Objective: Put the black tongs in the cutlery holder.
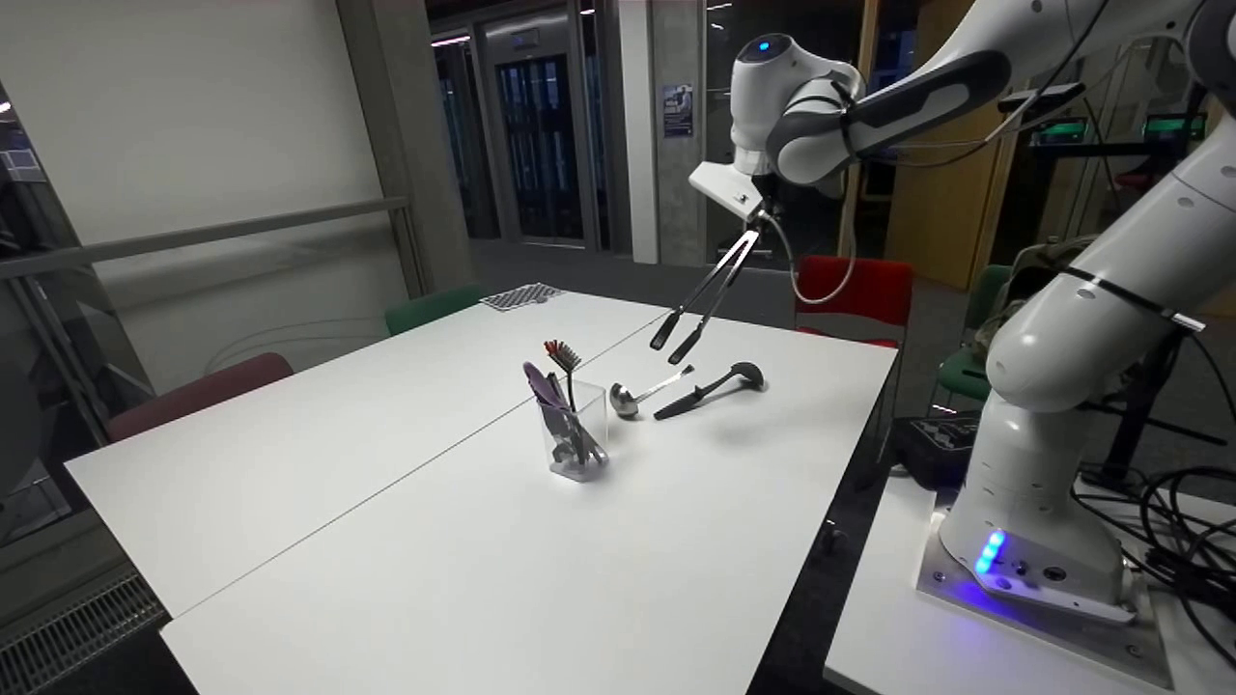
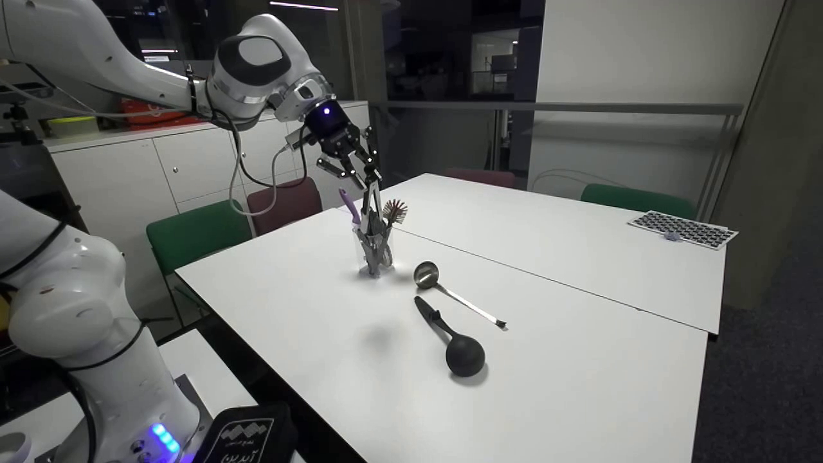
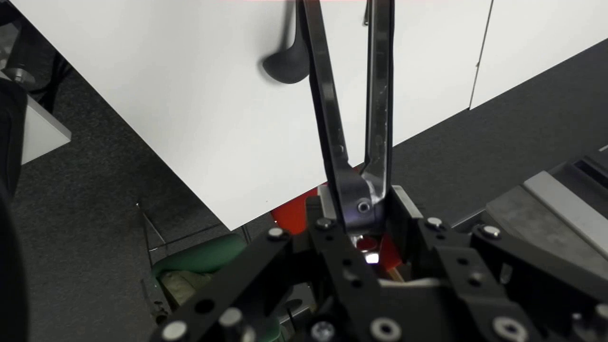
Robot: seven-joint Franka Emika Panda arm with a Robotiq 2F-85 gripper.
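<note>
Black tongs [image 3: 380, 95] hang in the air above the tabletop [image 1: 483, 579], grasped at their joined end by the end effector [image 3: 365, 209]; in the wrist view its two fingers clasp the hinge from either side, and the arms of the tongs spread slightly apart away from it. In an exterior view the tongs slant, tips down and to the left, while the cutlery holder [image 1: 596, 410] stands upright on the tabletop to their left and nearer, well apart from them. The holder is clear, and in it are a purple handle [image 1: 543, 384], a brush [image 1: 563, 355] with reddish bristles and several pieces of metal cutlery [image 1: 577, 441]. In an exterior view the black ladle [image 2: 464, 355] lies nearest, and the tongs line up with the holder, so that their tips cannot be made out against its contents. Beyond that ladle lies a metal ladle [image 2: 426, 275], its bowl near the holder; the two are just beside each other, apart, with their bowls at opposite ends. In both exterior views a flat patterned sheet [image 2: 685, 229] lies at the far side of the tabletop. A red chair [image 1: 855, 290] stands past the far right edge, and a green chair [image 2: 198, 235] stands at the left.
</note>
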